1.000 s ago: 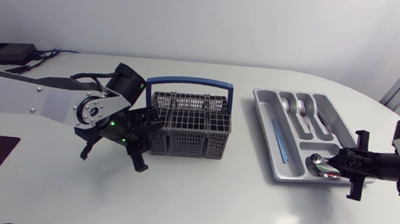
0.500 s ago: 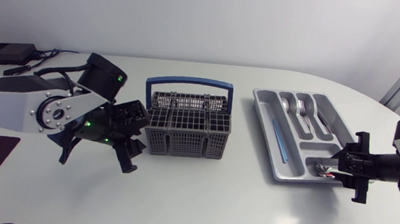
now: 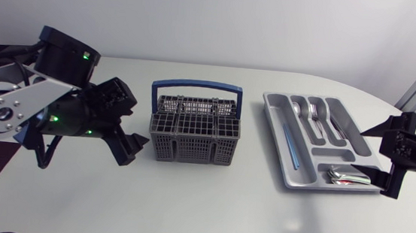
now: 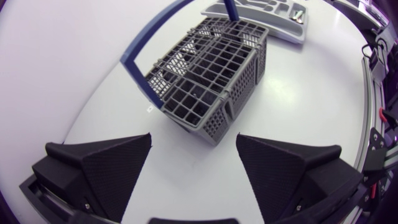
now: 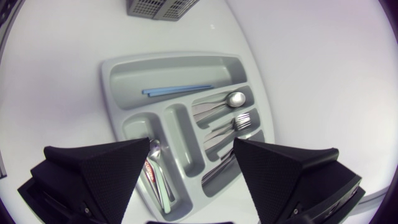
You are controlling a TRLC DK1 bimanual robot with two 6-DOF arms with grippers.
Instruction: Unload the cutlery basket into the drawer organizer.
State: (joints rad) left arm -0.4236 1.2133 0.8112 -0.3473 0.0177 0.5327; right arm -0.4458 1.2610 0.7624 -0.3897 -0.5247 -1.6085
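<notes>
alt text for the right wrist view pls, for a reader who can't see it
Open right hand hovering over a grey drawer organizer that holds a spoon, a fork and blue sticks in separate compartments. A corner of the grey cutlery basket shows beyond it.

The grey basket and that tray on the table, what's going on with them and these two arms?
The two robot arms have the job of emptying the basket into the drawer organizer. Right now neither holds anything. The left gripper is open beside the basket, and the right gripper is open by the organizer, where cutlery already lies. None shows in the basket.
</notes>
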